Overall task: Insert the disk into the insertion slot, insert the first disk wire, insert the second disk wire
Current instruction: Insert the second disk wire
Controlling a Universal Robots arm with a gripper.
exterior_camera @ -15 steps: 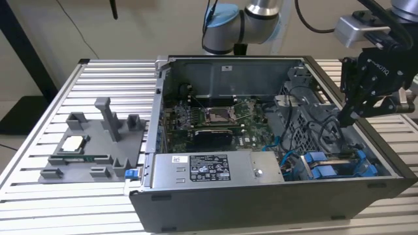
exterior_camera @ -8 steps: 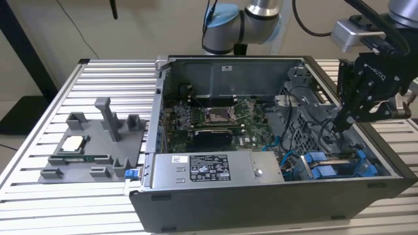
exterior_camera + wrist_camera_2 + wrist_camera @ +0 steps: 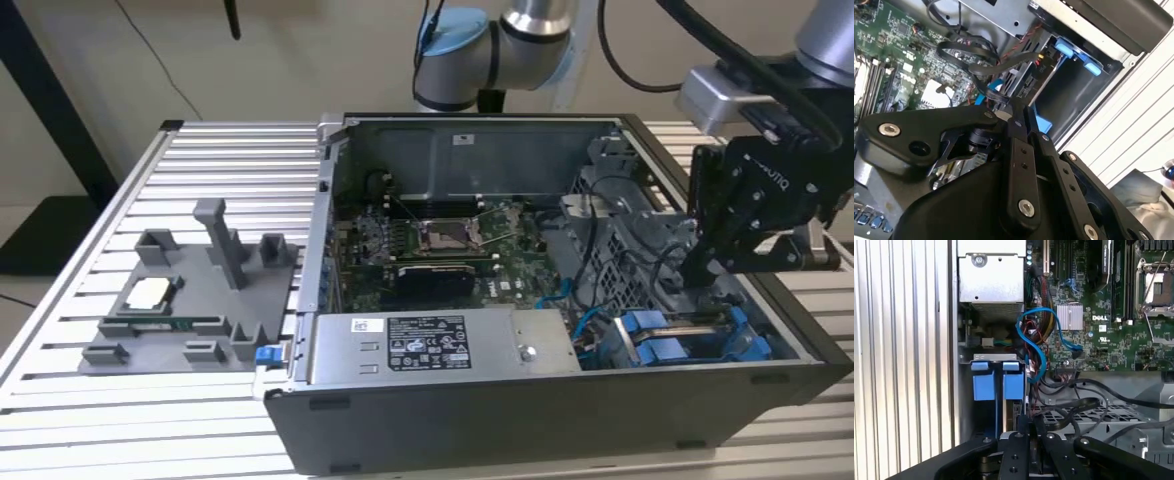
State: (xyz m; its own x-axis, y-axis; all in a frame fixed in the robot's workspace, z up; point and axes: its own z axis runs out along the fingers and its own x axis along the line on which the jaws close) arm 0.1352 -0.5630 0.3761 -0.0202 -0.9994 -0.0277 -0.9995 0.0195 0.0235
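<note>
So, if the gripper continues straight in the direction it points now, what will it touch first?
Probably the disk in its blue carrier. In the first wrist view the gripper points into the drive bay, just beside the black cables. Depth is unclear, so a cable could come first.

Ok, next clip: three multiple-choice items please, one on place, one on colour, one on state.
1. Where is the gripper?
A. outside the case
B. inside the computer case, at the drive bay
C. at the case's far wall
2. What colour are the drive carrier handles?
A. red
B. blue
C. yellow
3. The computer case is:
A. closed
B. open
C. standing on end
Answers: B, it hangs beside the carriers in the exterior view; B, both handles are blue; B, the motherboard lies exposed.
</note>
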